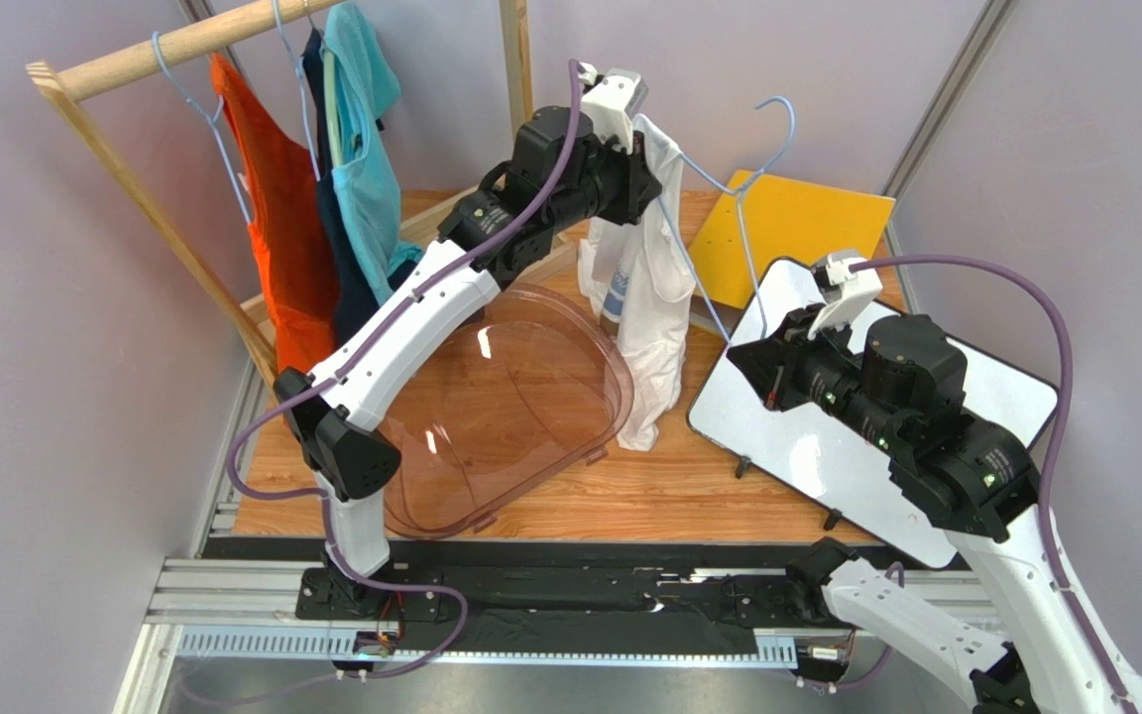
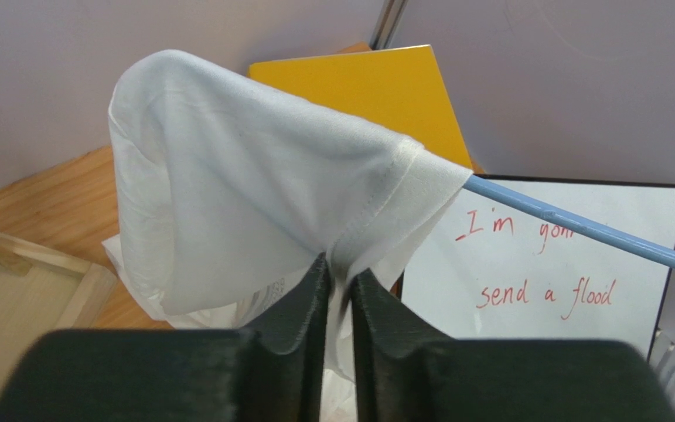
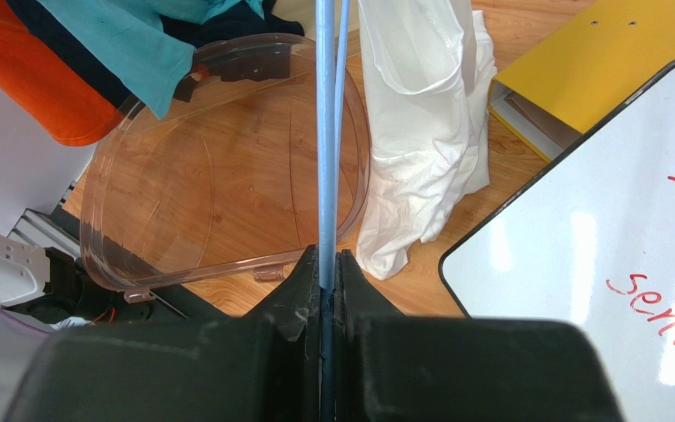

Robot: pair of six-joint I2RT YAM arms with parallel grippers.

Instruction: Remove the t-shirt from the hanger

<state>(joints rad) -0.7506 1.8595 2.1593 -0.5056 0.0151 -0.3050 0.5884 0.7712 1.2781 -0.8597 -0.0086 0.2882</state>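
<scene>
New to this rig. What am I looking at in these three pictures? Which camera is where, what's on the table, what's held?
These are two robot arms bolted at the table's near edge, each ending in a two-finger gripper. The wide picture comes from a fixed camera above and behind them. The other two come from a camera on each wrist, so the black fingers at the bottom are that arm's own. The left gripper pinches the white t-shirt. The right gripper is shut on the light blue hanger. On the wooden table lie a clear tub, a whiteboard and a yellow folder. A wooden rack at back left carries hanging clothes.
</scene>
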